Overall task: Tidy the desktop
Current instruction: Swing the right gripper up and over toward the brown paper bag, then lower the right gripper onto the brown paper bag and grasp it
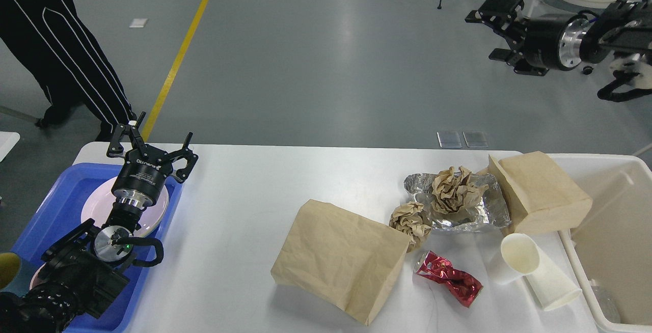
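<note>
Both my grippers spread empty, left gripper [151, 144] above the tray [46, 211], right gripper [496, 32] high; I'd descend squarely onto the desktop [244, 211] litter.

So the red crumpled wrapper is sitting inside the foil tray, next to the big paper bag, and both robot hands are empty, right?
Not quite. The red crumpled wrapper lies on the bare desktop, in front of the foil tray, not in it; brown crumpled paper fills the tray. The head view shows this. The rest holds: the big paper bag is beside it, and both grippers, left and right, are empty.
</note>
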Controlling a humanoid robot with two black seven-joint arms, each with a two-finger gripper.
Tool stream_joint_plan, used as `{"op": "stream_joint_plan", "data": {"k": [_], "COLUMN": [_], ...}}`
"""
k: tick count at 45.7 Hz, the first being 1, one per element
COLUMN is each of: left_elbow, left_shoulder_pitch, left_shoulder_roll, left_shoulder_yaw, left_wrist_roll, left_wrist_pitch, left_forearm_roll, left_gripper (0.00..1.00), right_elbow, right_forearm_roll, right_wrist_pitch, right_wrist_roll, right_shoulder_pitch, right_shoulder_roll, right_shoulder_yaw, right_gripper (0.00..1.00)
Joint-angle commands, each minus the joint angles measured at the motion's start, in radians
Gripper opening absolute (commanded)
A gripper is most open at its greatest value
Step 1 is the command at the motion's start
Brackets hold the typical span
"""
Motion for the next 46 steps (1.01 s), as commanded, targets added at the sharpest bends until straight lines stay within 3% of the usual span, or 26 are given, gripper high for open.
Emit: {"op": "stream_joint_plan", "data": {"k": [1,8,11,13,18,23,26,36,46], "left_elbow": [0.000,0.000,0.000,0.000,0.000,0.000,0.000,0.000,0.000], "left_shoulder_pitch": [0.000,0.000,0.000,0.000,0.000,0.000,0.000,0.000,0.000], "left_shoulder_roll": [0.000,0.000,0.000,0.000,0.000,0.000,0.000,0.000,0.000], "left_shoulder_yaw": [0.000,0.000,0.000,0.000,0.000,0.000,0.000,0.000,0.000], "left_wrist_roll": [0.000,0.000,0.000,0.000,0.000,0.000,0.000,0.000,0.000], "left_wrist_pitch": [0.000,0.000,0.000,0.000,0.000,0.000,0.000,0.000,0.000], "left_forearm_roll": [0.000,0.000,0.000,0.000,0.000,0.000,0.000,0.000,0.000], "left_gripper": [0.99,0.99,0.99,0.99,0.99,0.99,0.99,0.99,1.00], "right_elbow": [0.203,0.273,0.290,0.328,0.470,0.533,0.565,0.747,0.761], "right_forearm_roll": [-0.007,-0.013,-0.018,-0.039,-0.119,-0.133,-0.133,-0.127,-0.054], "right_wrist_pitch": [0.001,0.001,0.003,0.003,0.018,0.163,0.234,0.293,0.277], "right_wrist_roll": [0.000,-0.002,-0.023,-0.070,-0.248,-0.402,-0.449,-0.469,-0.468], "right_shoulder_pitch": [0.104,0.187,0.200,0.212,0.319,0.379,0.388,0.462,0.413], "right_shoulder_roll": [-0.006,-0.001,0.020,0.051,0.072,0.074,0.074,0.092,0.083], "right_shoulder_yaw": [-0.002,-0.011,-0.022,-0.055,-0.112,-0.120,-0.126,-0.137,-0.166], "right_gripper": [1.00,1.00,1.00,1.00,1.00,1.00,1.00,1.00,1.00]}}
